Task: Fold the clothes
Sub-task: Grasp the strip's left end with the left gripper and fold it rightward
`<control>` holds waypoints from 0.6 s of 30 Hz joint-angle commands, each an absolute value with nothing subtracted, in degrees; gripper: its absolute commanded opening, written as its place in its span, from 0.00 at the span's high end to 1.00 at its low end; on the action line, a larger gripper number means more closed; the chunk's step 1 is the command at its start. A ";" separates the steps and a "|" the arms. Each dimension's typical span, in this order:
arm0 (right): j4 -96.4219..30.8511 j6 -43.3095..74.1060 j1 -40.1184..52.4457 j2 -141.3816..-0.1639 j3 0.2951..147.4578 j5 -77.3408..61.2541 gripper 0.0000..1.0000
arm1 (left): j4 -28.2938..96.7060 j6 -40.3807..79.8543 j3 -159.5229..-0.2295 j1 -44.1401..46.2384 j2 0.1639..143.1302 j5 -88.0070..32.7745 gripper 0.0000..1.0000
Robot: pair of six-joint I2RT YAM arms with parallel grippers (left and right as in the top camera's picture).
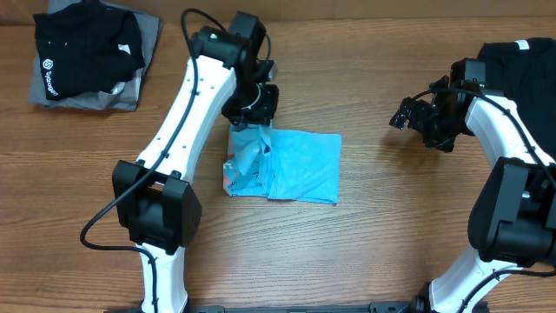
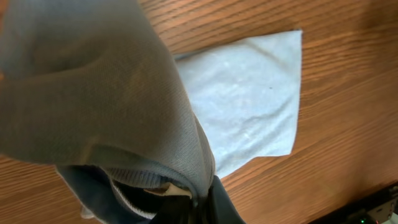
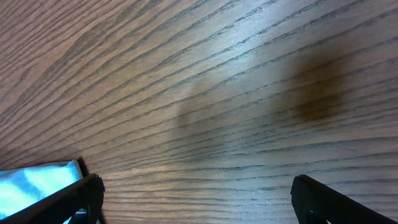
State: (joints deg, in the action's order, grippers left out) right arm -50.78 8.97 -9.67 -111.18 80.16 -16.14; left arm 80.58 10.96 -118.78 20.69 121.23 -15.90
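One blue shirt (image 1: 300,169) lies mid-table (image 1: 365,252), folded to a rough rectangle. Its left edge is bunched and raised, with red-and-white print showing there. Two grippers: the left gripper (image 1: 249,129) is clamped on that raised edge. The right gripper (image 1: 406,116) is spread wide, holding nothing, well apart to the right. Far left, a pile (image 1: 87,56) of two, black over grey. Far right, one black shirt (image 1: 521,65).

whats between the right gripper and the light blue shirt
Nothing: in the overhead view only bare wooden table separates the right gripper from the light blue shirt.
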 commanded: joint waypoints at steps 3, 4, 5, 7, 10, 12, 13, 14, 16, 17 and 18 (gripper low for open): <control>-50.85 9.19 -9.69 -110.50 79.88 -16.36 0.00 | 79.31 12.95 -119.72 22.83 121.62 -17.19 0.91; -50.85 9.19 -9.69 -110.50 79.88 -16.36 0.00 | 79.11 12.95 -119.59 23.07 121.62 -17.58 0.92; -50.85 9.19 -9.69 -110.50 79.88 -16.36 0.00 | 78.96 12.97 -119.42 23.33 121.62 -17.69 0.92; -50.87 9.21 -9.69 -110.50 79.88 -16.36 0.00 | 78.76 13.13 -118.83 23.94 121.62 -17.87 0.92; -50.89 9.19 -9.69 -110.50 79.88 -16.36 0.00 | 78.32 13.13 -117.75 24.73 121.62 -17.87 0.92; -50.87 9.19 -9.69 -110.50 79.88 -16.36 0.00 | 77.54 13.13 -116.55 25.21 121.62 -17.98 0.92; -50.89 9.19 -9.69 -110.50 79.88 -16.36 0.00 | 77.08 13.15 -116.03 25.43 121.62 -18.11 0.92; -50.89 9.21 -9.69 -110.50 79.88 -16.36 0.00 | 76.34 13.13 -115.26 25.71 121.62 -18.28 0.92; -51.03 9.21 -9.69 -110.50 79.88 -16.36 0.00 | 75.00 13.13 -114.13 26.22 121.62 -19.31 0.93; -51.11 9.21 -9.69 -110.50 79.88 -16.36 0.00 | 74.17 13.13 -113.47 26.39 121.62 -20.43 0.93; -51.24 9.19 -9.69 -110.50 79.88 -16.36 0.00 | 73.41 13.13 -112.90 26.61 121.62 -21.26 0.93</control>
State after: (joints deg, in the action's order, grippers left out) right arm -51.13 8.99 -9.67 -111.18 80.16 -16.14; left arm 74.63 12.12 -114.34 25.58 121.23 -17.67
